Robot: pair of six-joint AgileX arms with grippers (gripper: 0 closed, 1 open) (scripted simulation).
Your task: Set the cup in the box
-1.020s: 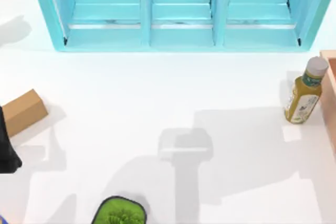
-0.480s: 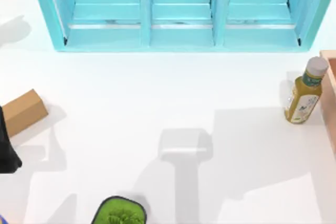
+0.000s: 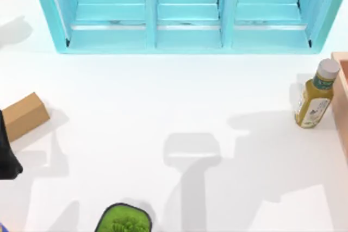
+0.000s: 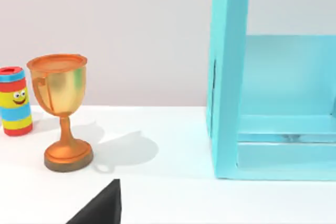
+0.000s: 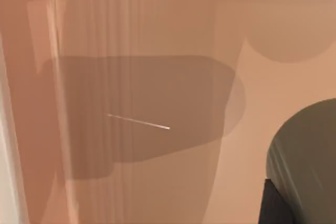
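The dark olive-grey cup [image 5: 307, 156] hangs close to the right wrist camera, above the pinkish-tan floor of the box [image 5: 157, 24]. My right gripper [image 5: 315, 208] is shut on the cup, with one dark finger [image 5: 266, 205] against its side. The cup's shadow lies on the box floor below. In the top view, the box [image 3: 342, 96] shows as a tan strip at the right edge. My left arm [image 3: 6, 156] is parked at the left edge of the table.
A yellow bottle [image 3: 315, 95] stands just left of the box. A cyan shelf unit [image 3: 185, 12] spans the back. A cardboard block [image 3: 23, 115] lies at the left and a potted plant [image 3: 125, 220] at the front. A gold trophy [image 4: 60, 111] and a striped can [image 4: 14, 100] stand beside the shelf.
The arm's shadow on the table has slid to the right, towards the box. The bottle, the block, the plant and the left arm have stayed put.
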